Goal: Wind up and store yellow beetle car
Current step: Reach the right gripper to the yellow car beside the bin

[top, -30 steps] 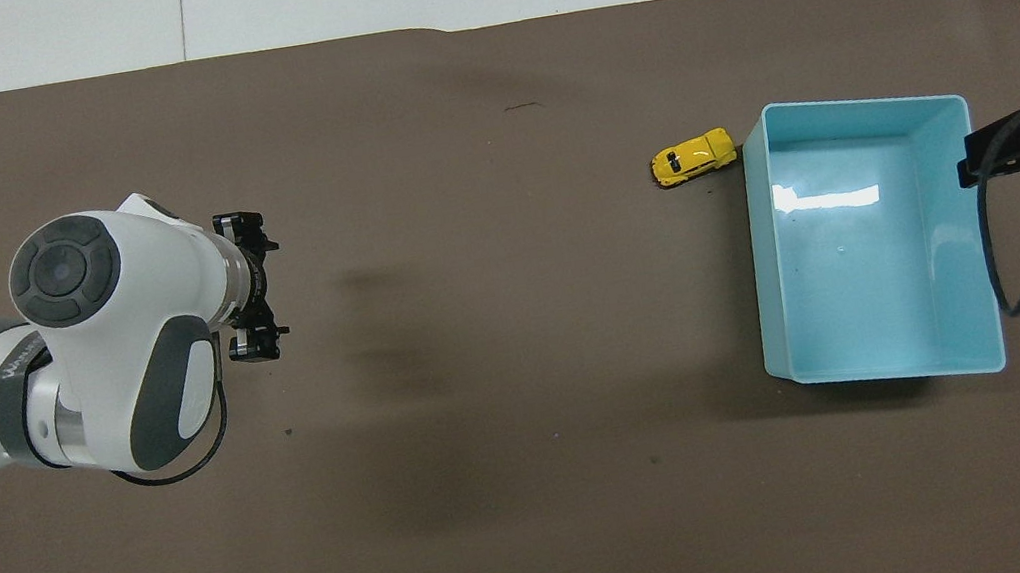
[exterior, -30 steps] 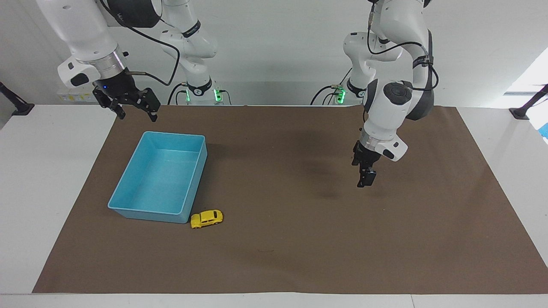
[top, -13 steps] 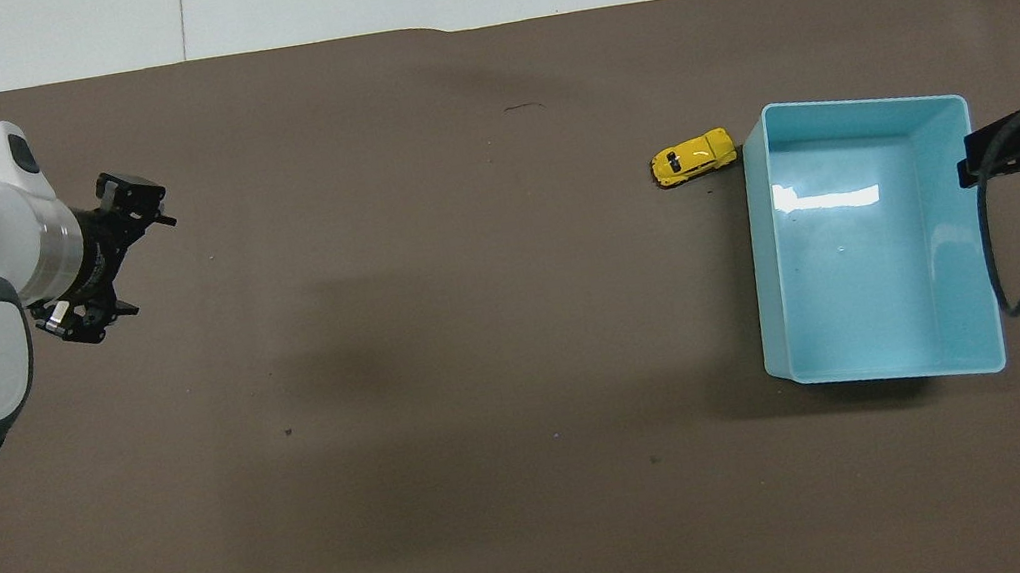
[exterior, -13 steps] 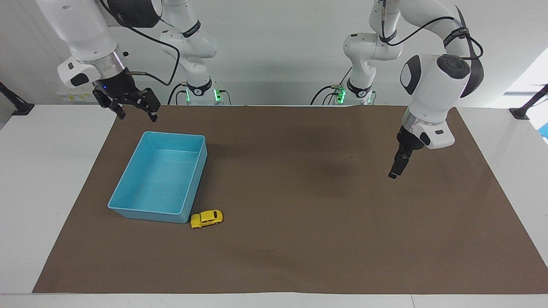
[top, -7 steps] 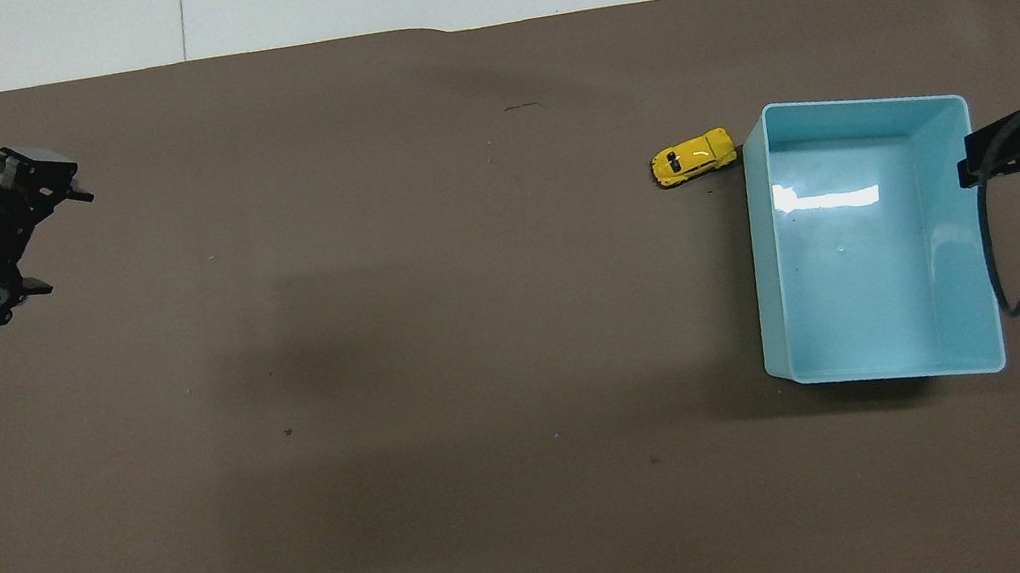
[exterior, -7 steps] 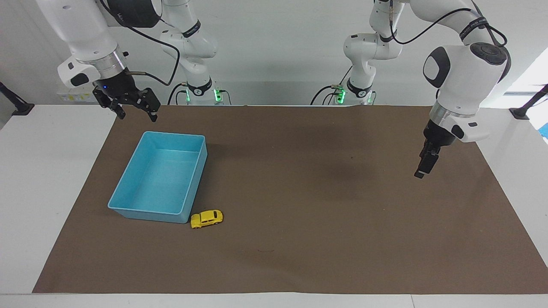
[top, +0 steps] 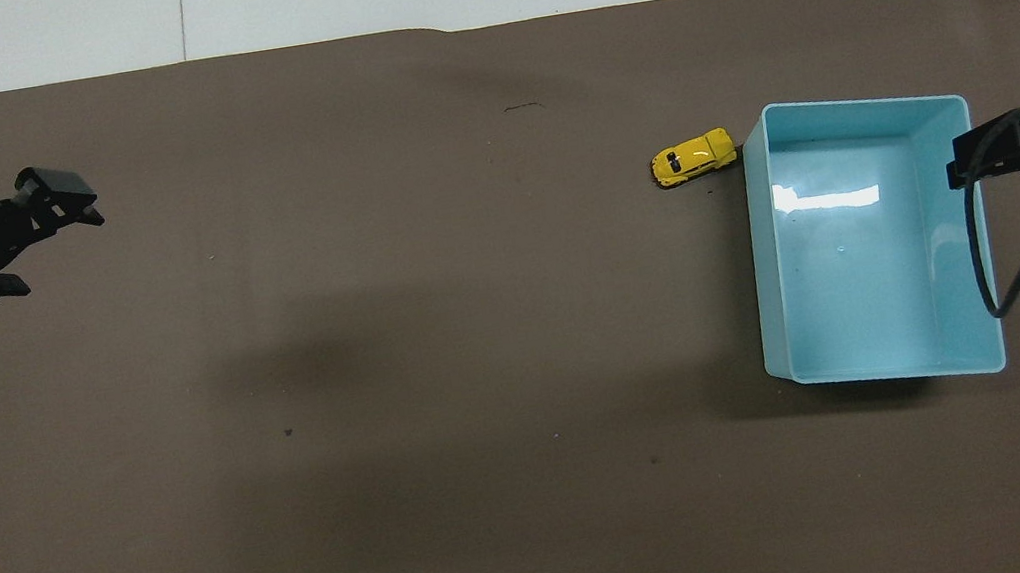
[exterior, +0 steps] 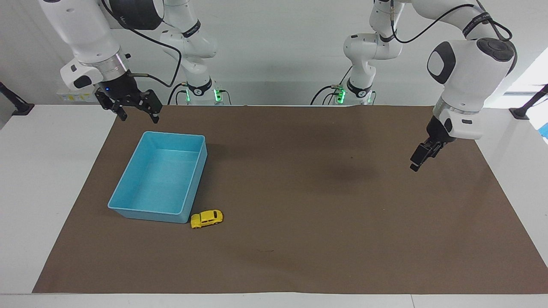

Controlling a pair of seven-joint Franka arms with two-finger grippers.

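Note:
The yellow beetle car (exterior: 206,218) stands on its wheels on the brown mat, close against the corner of the blue bin (exterior: 128,212) that is farthest from the robots; it also shows in the overhead view (top: 693,158). My right gripper (exterior: 138,116) is open and empty, raised over the bin's edge at the right arm's end (top: 965,163). My left gripper (exterior: 416,163) is open and empty, raised over the mat near the left arm's end (top: 55,251), a long way from the car.
The blue bin (top: 847,103) is open-topped and empty. The brown mat (exterior: 299,239) covers most of the white table (exterior: 43,171). Nothing else lies on the mat.
My left arm has swung from the middle of the mat toward its own end of the table, and its gripper has tilted. The right gripper shifted slightly. The car and bin have not moved.

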